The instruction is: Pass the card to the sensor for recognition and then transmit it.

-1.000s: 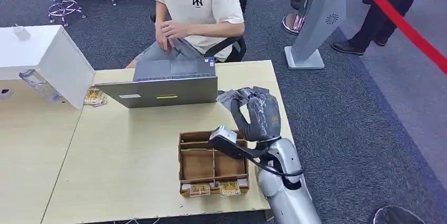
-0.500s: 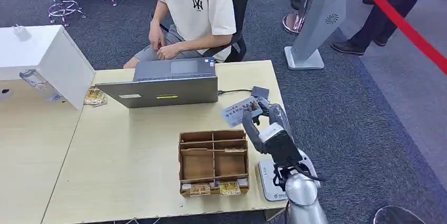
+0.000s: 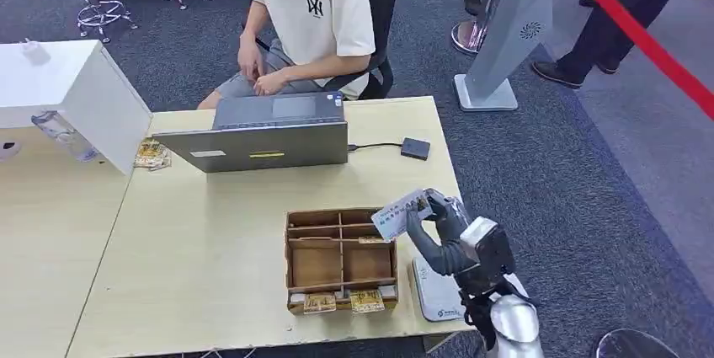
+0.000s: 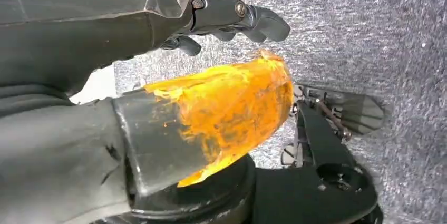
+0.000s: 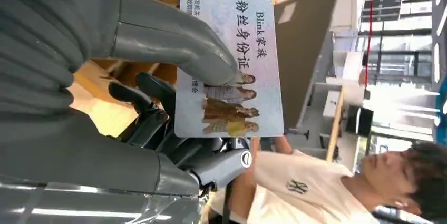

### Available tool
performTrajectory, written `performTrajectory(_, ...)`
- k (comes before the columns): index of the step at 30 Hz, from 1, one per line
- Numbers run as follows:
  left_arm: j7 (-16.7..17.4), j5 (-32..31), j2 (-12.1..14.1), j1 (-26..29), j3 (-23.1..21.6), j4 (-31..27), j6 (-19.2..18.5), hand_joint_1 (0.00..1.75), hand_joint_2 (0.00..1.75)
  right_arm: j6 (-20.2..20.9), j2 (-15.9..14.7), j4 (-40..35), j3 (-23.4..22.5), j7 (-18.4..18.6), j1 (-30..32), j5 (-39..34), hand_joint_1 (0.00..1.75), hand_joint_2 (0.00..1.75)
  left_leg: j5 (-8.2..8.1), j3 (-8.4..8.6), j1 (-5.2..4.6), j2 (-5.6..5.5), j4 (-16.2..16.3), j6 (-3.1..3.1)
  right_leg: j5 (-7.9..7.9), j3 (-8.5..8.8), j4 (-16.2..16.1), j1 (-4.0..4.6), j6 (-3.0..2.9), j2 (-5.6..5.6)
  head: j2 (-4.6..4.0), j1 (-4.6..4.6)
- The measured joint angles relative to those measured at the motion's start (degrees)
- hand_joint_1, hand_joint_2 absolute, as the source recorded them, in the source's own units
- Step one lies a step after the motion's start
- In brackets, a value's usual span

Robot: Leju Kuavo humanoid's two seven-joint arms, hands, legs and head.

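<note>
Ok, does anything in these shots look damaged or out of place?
Yes: in the left wrist view, the left hand has a thumb coated in rough, patchy orange material, unlike its grey cover. Above the table, the card sits properly in the right hand.

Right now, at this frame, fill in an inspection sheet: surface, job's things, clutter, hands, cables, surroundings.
Surface: pale wood table, beside a second table.
Job's things: card held above the table's right edge; small dark box, possibly the sensor; white pad on the table below the hand.
Clutter: divided box, laptop, bottle, packets.
Hands: right hand pinches the card; left hand holds nothing, over carpet.
Cables: cable from laptop to dark box.
Surroundings: seated person, red barrier, stools.
</note>
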Motion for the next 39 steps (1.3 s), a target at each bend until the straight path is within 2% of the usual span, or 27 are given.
performTrajectory(9,-0.6,0.0,1.0,0.0,0.3,0.0,-0.3,0.0,0.0,9.2,-6.7,7.7,-3.5,-3.8,-1.5,-6.3,1.75,1.75,0.0,0.01,-0.01,-0.01,0.0,0.0,0.01,0.0,0.0,0.0,0.0,0.0,0.0,-0.02)
performTrajectory(15,-0.7,0.0,1.2,0.0,0.3,0.0,-0.5,0.0,0.0,17.2,-11.2,11.9,-4.5,-7.2,-1.7,-10.3,1.75,1.75,-0.01,0.0,-0.01,-0.01,0.0,0.01,0.0,0.0,0.0,0.0,0.0,0.0,0.0,-0.02)
performTrajectory(19,-0.7,0.0,1.4,0.0,0.3,0.0,-0.8,0.0,0.0,18.6,-13.6,14.2,-4.9,-8.2,-1.8,-10.1,1.75,1.75,-0.01,0.0,-0.01,-0.01,0.0,0.01,0.0,0.0,0.0,0.0,0.01,0.0,0.0,-0.02)
performTrajectory(25,-0.7,0.0,1.7,0.0,0.3,0.0,-0.9,0.0,0.0,17.5,-15.9,17.0,-4.9,-9.3,-1.8,-5.0,1.75,1.75,-0.01,0.0,-0.01,0.0,0.0,0.01,0.01,0.01,0.0,0.0,0.0,0.0,0.0,0.0)
performTrajectory(32,-0.7,0.0,1.8,0.0,0.3,0.0,-0.9,0.0,0.0,10.5,-16.3,18.2,-2.2,-9.2,-1.8,3.3,1.75,1.75,-0.01,0.0,0.0,0.0,0.0,0.01,0.0,0.0,0.0,0.0,0.0,0.0,0.0,-0.02)
performTrajectory(39,-1.0,0.0,1.9,0.0,0.4,0.0,-0.9,0.0,0.0,7.2,-17.0,19.2,0.0,-8.7,-2.6,5.7,1.75,1.75,-0.01,0.0,-0.01,0.0,0.0,0.01,0.01,0.01,0.0,0.0,0.0,0.0,0.0,-0.02)
